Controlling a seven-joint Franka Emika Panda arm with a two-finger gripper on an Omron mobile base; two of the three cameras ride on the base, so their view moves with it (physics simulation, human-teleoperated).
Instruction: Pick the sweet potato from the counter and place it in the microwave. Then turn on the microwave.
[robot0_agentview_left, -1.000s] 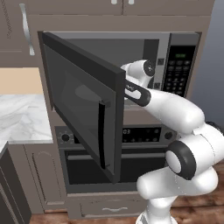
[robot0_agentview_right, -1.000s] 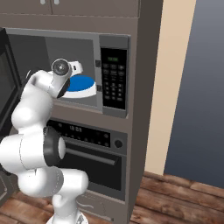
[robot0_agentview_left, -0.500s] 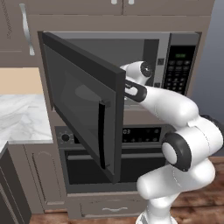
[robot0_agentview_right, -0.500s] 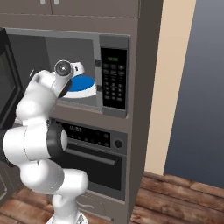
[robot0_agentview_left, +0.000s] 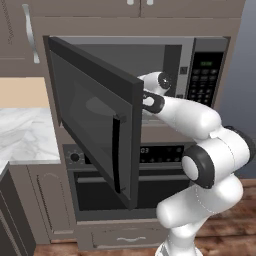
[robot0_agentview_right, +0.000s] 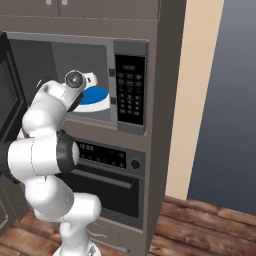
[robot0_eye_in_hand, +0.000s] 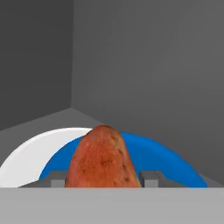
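While inside microwave (robot0_agentview_right: 60, 55), sweet potato (robot0_eye_in_hand: 103, 159) sits btwn fingers (robot0_eye_in_hand: 57, 180).

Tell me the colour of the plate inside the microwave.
Blue, the plate sitting on a white turntable; clearest in the hand view.

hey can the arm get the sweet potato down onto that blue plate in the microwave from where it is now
Probably yes. The microwave door stands wide open, and the pincer, holding the sweet potato, is already inside above the blue plate, nothing between.
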